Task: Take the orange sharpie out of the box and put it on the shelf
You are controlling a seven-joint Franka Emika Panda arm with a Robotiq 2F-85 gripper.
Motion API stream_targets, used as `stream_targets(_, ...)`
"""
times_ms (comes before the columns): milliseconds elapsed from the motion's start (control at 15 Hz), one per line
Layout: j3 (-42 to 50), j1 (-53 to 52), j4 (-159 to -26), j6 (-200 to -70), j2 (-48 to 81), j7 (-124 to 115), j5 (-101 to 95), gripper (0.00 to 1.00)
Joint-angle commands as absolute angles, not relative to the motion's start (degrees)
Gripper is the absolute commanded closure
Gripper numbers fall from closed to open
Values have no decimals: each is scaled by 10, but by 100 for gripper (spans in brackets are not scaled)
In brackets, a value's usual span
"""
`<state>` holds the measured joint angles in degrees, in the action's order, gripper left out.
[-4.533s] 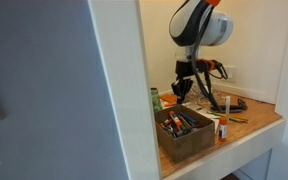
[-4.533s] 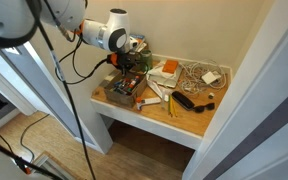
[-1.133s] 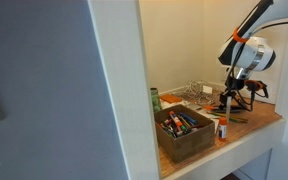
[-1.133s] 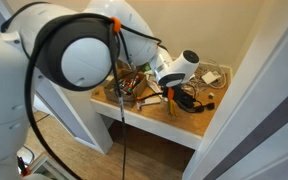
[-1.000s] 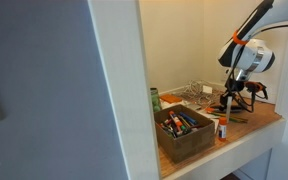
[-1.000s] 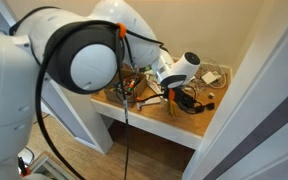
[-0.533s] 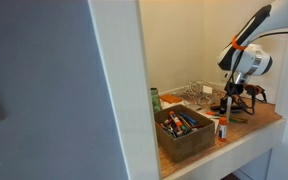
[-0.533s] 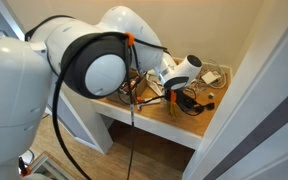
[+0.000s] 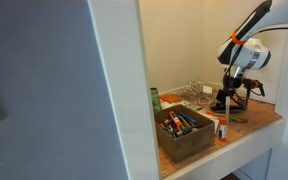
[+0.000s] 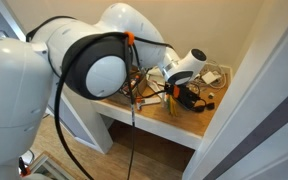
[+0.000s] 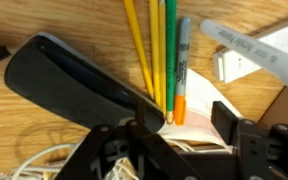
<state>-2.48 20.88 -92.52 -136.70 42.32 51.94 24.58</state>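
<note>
Two jaws stand apart on the gripper point(image 11: 181, 138) over the orange sharpie point(image 11: 181, 92) (lying beside pencils point(image 11: 139, 50)) on the shelf point(image 11: 69, 22)

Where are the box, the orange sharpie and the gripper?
box point(image 9: 189, 143): in an exterior view, its front wall.
orange sharpie point(image 11: 181, 65): wrist view, its grey barrel.
gripper point(image 11: 184, 128): wrist view, midway between its fingertips.

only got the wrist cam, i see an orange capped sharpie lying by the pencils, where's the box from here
Observer: The box sits at the front edge of the shelf, off to one side of the hand and apart from it.
Operator: anything left in it
Observer: Yes, it holds a packed bunch of markers in several colours.
</note>
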Motion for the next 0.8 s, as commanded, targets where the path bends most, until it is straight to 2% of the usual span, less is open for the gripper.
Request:
stream_targets(0,-36,225,-916,-1360,389,482,250,1)
stream_targets(400,3,188,-978,-1351,272,337,204,0)
stream_targets(733,49,124,-1074,-1325,147,180,72,0)
